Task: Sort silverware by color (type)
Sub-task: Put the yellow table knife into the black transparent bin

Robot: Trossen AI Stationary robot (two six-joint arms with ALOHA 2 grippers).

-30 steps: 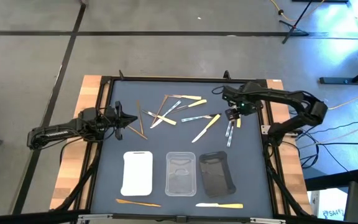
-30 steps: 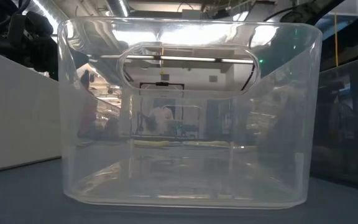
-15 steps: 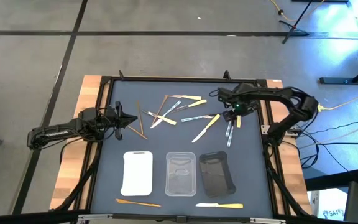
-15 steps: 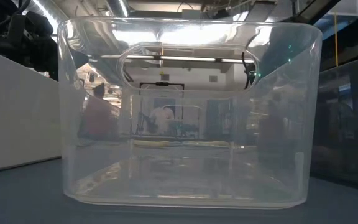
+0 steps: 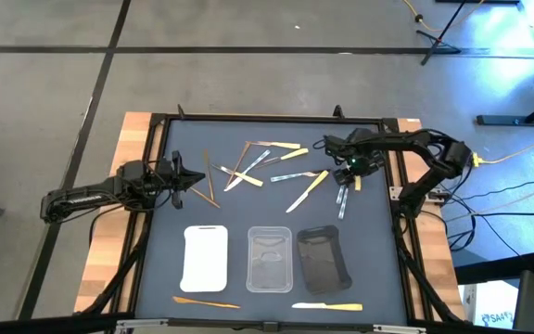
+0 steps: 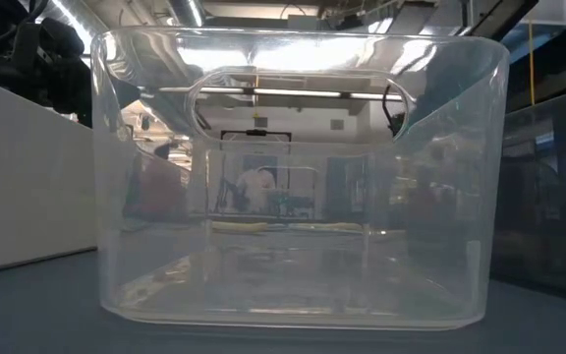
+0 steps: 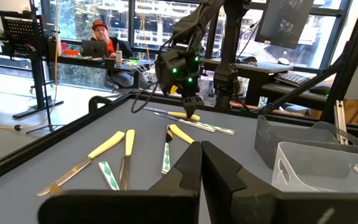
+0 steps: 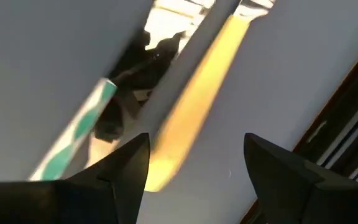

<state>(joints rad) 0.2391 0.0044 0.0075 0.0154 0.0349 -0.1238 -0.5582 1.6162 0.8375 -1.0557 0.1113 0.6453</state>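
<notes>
The silverware lies scattered on the dark mat: brown wooden pieces [image 5: 209, 178], a mixed heap [image 5: 258, 165], a cream piece [image 5: 306, 190] and clear green-patterned pieces [image 5: 343, 199]. My right gripper [image 5: 346, 167] is open and points down at the mat's far right. Its fingers stand on either side of a yellow utensil [image 8: 194, 99], with a clear green-patterned one [image 8: 79, 127] beside it; I cannot tell whether they touch. It also shows in the left wrist view [image 7: 190, 111]. My left gripper [image 5: 191, 178] is shut and empty at the mat's left edge, fingers level [image 7: 199, 149].
A white tray [image 5: 205, 257], a clear tray [image 5: 270, 258] and a black tray [image 5: 323, 257] stand in a row at the near side. A wooden piece [image 5: 207, 301] and a cream piece [image 5: 327, 305] lie in front of them. The clear tray's wall [image 6: 293, 177] fills the low view.
My right gripper has moved down toward the mat, over the yellow and clear utensils at the far right. The utensils have not moved.
</notes>
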